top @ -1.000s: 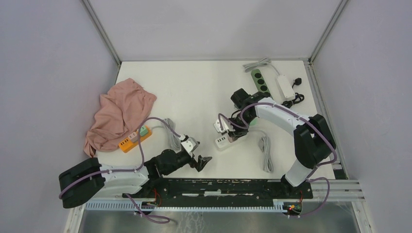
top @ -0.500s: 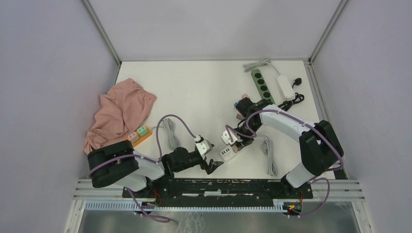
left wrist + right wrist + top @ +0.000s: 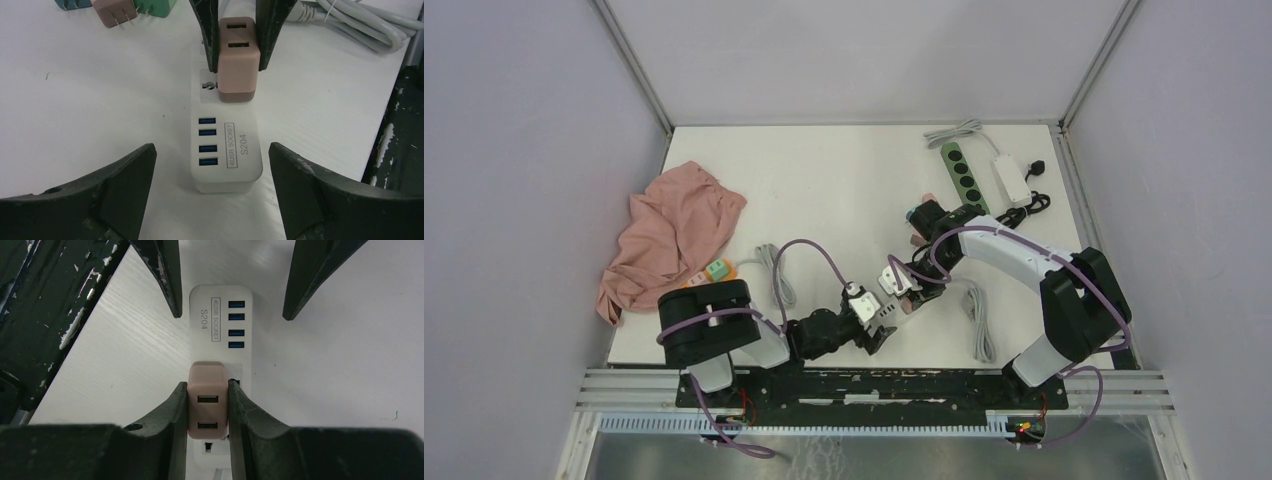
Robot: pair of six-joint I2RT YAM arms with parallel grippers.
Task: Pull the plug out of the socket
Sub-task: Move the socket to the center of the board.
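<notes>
A pink plug (image 3: 208, 405) with two USB ports sits in the white socket strip (image 3: 218, 322) marked "4USB SOCKET S204". My right gripper (image 3: 208, 407) is shut on the plug, one finger on each side. The plug (image 3: 239, 60) and strip (image 3: 227, 155) also show in the left wrist view. My left gripper (image 3: 212, 170) is open, its fingers either side of the strip's near end without touching it. From above, both grippers meet at the strip (image 3: 887, 308) near the table's front edge.
A pink cloth (image 3: 669, 235) lies at the left. An orange and green power strip (image 3: 709, 275) lies beside it. A green power strip (image 3: 961, 172) and white adapter (image 3: 1010, 182) lie at the back right. Loose pink and green plugs (image 3: 132, 9) and grey cable coils (image 3: 973, 315) lie nearby.
My left gripper has moved right along the front edge to the white strip's near end. The right gripper has drawn the strip and plug nearer and now holds still.
</notes>
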